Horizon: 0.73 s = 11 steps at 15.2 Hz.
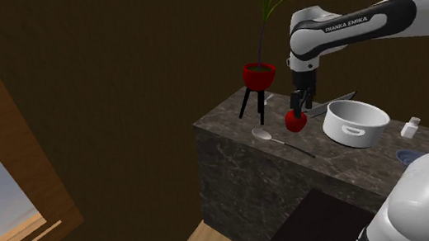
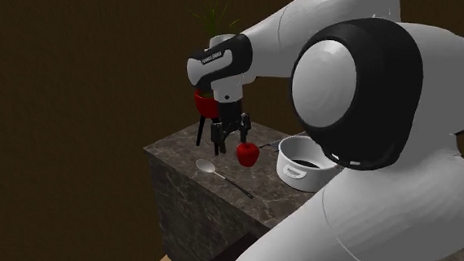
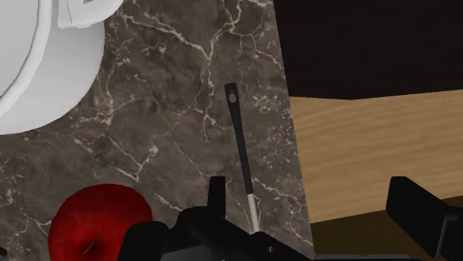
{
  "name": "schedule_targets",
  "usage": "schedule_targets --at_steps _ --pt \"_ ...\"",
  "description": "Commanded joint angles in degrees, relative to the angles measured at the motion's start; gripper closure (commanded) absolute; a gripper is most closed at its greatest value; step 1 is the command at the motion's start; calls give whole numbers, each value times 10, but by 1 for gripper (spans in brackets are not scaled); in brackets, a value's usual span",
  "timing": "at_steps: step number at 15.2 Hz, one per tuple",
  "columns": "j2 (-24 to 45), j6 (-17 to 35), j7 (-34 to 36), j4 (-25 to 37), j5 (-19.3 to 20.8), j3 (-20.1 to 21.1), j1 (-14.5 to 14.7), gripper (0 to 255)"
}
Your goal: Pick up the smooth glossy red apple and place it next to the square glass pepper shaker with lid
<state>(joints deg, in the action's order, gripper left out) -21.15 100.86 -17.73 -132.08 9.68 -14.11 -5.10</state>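
Black two-finger claw (image 3: 309, 189): fingers wide apart, gripping nothing, low over the dark marbled tabletop (image 3: 171, 96).
Glossy red round apple (image 3: 100, 222): on the tabletop just outside one finger, not between them.
Handling: probably light, firm, slick and apt to roll; pinch across its widest middle.
Small pale lidded shaker (image 1: 409, 126): beyond the white pot (image 1: 356, 122) from the claw.

wrist view chops off most of the white pot (image 3: 37, 67), the bowl of the spoon (image 3: 241, 141) hides behind the gripper (image 3: 309, 189), part of the apple (image 3: 93, 219) too, and the pepper shaker (image 1: 409, 126) is out of frame
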Motion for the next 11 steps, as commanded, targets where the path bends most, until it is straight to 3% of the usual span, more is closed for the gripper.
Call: schedule_targets --at_steps 1,11 --pt "34 22 -10 20 4 -12 -5 0" --pt "214 104 -76 156 -14 -71 -38 0"
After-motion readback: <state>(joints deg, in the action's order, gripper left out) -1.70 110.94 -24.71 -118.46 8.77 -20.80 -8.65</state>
